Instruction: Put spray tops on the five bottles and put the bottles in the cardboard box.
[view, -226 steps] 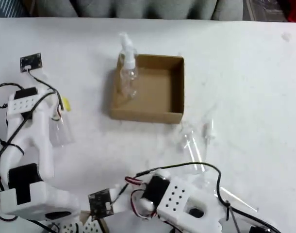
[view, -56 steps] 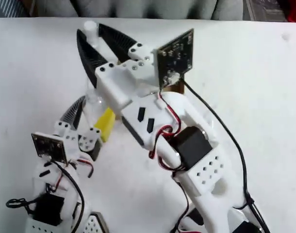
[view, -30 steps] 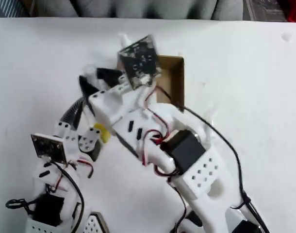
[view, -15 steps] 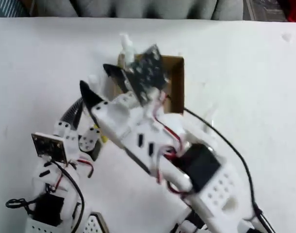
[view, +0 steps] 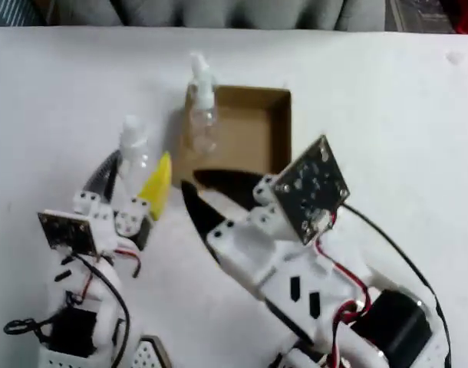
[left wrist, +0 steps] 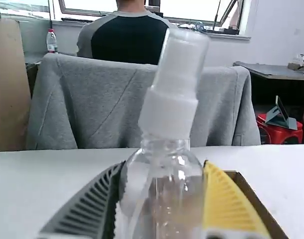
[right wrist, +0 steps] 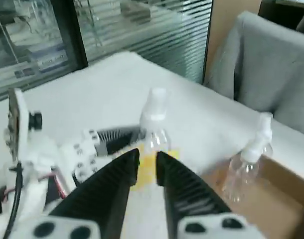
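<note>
A clear bottle [view: 132,153] with a white spray top [left wrist: 176,84] stands upright, left of the cardboard box [view: 276,146]. My left gripper [view: 138,162] is shut on its body, with a grey finger [left wrist: 87,211] on one side and a yellow finger [left wrist: 227,204] on the other. Two more capped bottles stand in the box's far left part. My right gripper [view: 188,181] hangs in front of the box with its black fingers [right wrist: 112,184] a narrow gap apart and nothing between them. The right wrist view shows the held bottle [right wrist: 153,127] and the two boxed bottles [right wrist: 245,167].
The right arm's white body [view: 311,284] covers the table at the near right. The left arm [view: 73,307] fills the near left corner. Grey chair backs [view: 219,11] line the table's far edge. White tabletop [view: 387,107] lies right of the box.
My right gripper has pulled back from the held bottle toward the near edge, and its fingers have narrowed. The bottle in my left gripper stands uncovered, with the spray top on it.
</note>
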You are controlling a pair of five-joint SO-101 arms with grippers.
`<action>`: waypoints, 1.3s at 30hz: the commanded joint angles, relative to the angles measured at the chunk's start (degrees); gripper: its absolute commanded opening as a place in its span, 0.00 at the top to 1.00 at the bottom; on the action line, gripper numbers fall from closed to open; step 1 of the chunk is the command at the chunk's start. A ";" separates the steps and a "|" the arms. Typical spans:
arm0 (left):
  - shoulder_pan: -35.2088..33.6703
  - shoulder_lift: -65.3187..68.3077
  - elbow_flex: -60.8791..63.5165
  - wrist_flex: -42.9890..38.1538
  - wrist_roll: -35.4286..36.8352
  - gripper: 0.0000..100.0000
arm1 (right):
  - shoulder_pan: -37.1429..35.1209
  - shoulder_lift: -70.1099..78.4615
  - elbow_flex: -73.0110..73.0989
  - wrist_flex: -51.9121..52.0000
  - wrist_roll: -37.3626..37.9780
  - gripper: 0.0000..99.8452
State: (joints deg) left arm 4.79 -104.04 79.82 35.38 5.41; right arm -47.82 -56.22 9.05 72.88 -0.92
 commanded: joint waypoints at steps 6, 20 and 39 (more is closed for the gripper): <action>-1.89 21.05 -20.92 4.57 0.79 0.98 | -0.13 -1.45 9.67 2.95 0.70 0.98; -1.54 27.82 -25.76 6.07 12.40 0.98 | -8.04 -1.54 36.92 -23.69 -1.14 0.98; 3.74 25.80 -23.65 13.89 4.31 0.98 | -9.80 -7.25 58.20 -56.31 -2.81 0.98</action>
State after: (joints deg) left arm 7.60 -76.62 57.49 46.29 14.99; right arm -58.29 -64.04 67.87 18.46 -3.74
